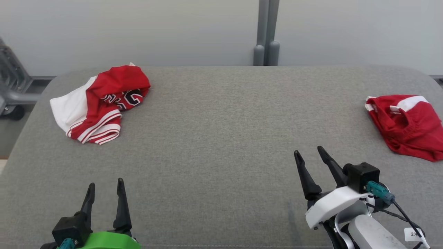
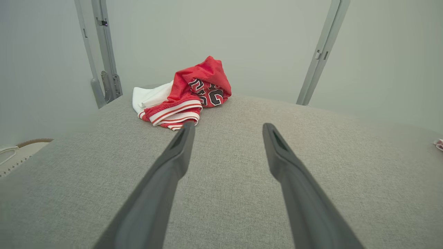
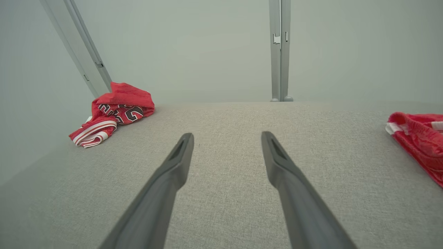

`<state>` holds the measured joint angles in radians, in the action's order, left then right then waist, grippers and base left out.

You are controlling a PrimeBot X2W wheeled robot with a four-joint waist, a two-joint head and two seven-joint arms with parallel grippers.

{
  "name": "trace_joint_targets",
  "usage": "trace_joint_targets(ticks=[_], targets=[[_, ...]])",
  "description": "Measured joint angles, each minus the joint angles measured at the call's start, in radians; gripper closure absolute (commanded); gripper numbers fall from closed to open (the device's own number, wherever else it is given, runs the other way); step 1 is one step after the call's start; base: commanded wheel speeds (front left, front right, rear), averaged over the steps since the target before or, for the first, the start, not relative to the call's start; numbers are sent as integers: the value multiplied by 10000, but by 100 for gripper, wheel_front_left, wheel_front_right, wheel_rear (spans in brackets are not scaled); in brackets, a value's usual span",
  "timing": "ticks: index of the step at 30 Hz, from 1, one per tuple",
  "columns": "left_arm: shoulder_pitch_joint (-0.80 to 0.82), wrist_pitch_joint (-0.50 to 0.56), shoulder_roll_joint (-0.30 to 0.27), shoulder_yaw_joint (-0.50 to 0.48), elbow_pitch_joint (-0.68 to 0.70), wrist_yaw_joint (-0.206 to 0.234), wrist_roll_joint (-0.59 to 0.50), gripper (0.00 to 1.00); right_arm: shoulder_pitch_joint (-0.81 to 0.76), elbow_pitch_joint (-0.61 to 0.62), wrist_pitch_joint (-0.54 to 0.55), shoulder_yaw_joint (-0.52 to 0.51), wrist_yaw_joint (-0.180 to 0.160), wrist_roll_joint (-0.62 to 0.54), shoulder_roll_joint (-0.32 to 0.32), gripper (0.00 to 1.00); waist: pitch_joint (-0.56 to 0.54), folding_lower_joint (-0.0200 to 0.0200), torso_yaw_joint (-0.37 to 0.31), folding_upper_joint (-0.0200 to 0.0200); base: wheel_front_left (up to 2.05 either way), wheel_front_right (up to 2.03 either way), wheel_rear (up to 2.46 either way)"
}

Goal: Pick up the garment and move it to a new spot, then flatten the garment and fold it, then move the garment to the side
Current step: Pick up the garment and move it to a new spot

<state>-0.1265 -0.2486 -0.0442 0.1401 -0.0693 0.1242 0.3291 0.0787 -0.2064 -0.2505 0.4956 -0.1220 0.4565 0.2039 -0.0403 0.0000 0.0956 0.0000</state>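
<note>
Garment point(image 1: 100, 103) taken as task item, by judgement: crumpled red-and-white jersey on grey fabric surface point(image 1: 221, 145), ahead of left gripper point(image 1: 106, 182), almost straight on, well apart, no contact. Same reading from left wrist view: heap beyond tips, set slightly toward left-hand jaw, bare cloth between. Left jaws spread wide, nothing between them. Right gripper point(image 1: 308, 150) in like state: jaws spread wide, empty, over bare surface. Long axis of heap: diagonal to left jaws, striped hem end nearest, bunched red end with black-and-white lettering farther off and inclined toward right gripper's side; white panel on outer flank. From right jaws: far across to left and somewhat ahead, hence left arm clearly nearer and better lined up. Second red garment point(image 1: 405, 124) noted ahead and outward of right gripper, at surface's edge, compact, partly cut off; whether finished work or not, cannot tell. Grey post point(image 1: 265, 34) behind far edge, out of the way of any likely reach. Stage assessed as very start: no pick-up made, nothing flattened or folded. Coming move judged to call for forward reach by left arm, descent onto near striped hem or crest of red mound, then closure through several layers. Risk flagged: hold on single layer only, with remainder trailing and bunching further during transfer.
</note>
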Motion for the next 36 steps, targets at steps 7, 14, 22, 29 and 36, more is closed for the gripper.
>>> trace_joint_targets(ticks=[7, 14, 22, 29, 36], targets=[[-21, -2, -2, -378, 132, 0, -8, 0, 6, -17, 0, 228, 165, -15, -127, 0, -31, 0, 943, 0, 0, 0, 0], [-32, -2, -4, -59, 130, 0, -15, 0, 1, -36, 0, -8, 155, -15, -146, 0, -84, 0, 1922, 0, 0, 0, 0], [-81, -2, -27, -221, 151, 0, -100, 0, -6, -31, 0, -12, 144, -186, -282, 0, -142, 0, 2991, 0, 0, 0, 0], [-138, -2, -25, -48, 211, 0, -102, 0, -1, -17, 0, -59, 134, -276, -194, 0, 48, 0, 2997, 0, 0, 0, 0], [577, -2, -19, 267, 236, 0, -556, 0, 241, 205, 65, -228, 69, -462, 52, 0, 509, 0, 2785, 0, 0, 0, 0]])
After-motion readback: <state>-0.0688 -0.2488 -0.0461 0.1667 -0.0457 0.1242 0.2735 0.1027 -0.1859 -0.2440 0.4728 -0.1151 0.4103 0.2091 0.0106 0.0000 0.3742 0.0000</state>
